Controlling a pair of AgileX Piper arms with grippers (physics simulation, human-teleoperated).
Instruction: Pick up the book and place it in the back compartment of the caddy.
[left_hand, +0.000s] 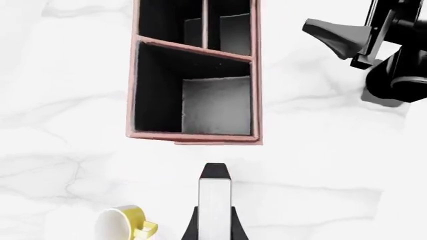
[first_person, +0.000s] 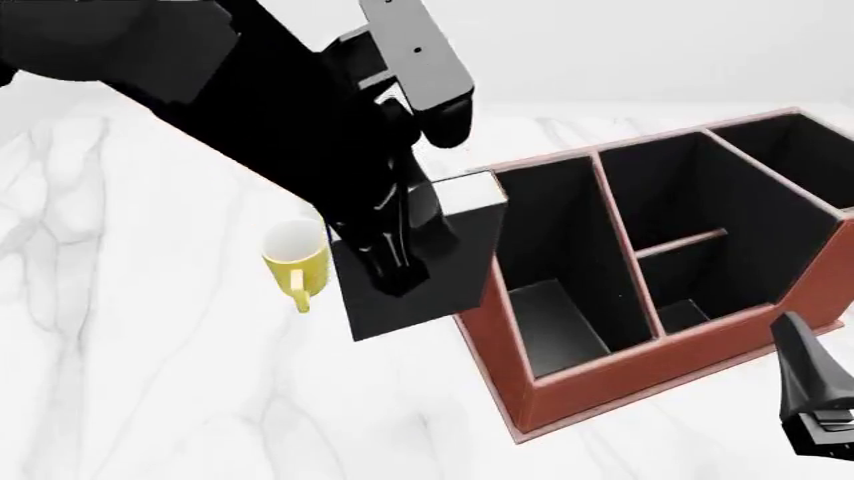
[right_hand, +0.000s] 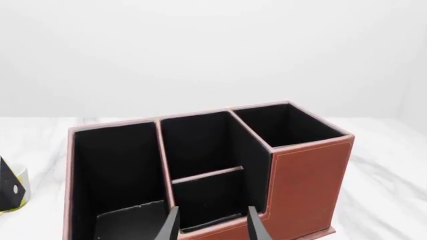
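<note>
A thick black hardback book (first_person: 427, 260) with white page edges hangs at the centre of the front view, pinched between the fingers of the left gripper (first_person: 396, 268) and raised above the white marble table (first_person: 147, 380). It sits between a yellow mug (first_person: 296, 262) on its left and the reddish-brown leather-look caddy (first_person: 627, 375) on its right. At the lower right edge, the right gripper (right_hand: 212, 224) has its fingers spread, facing the small front compartment (right_hand: 207, 197).
</note>
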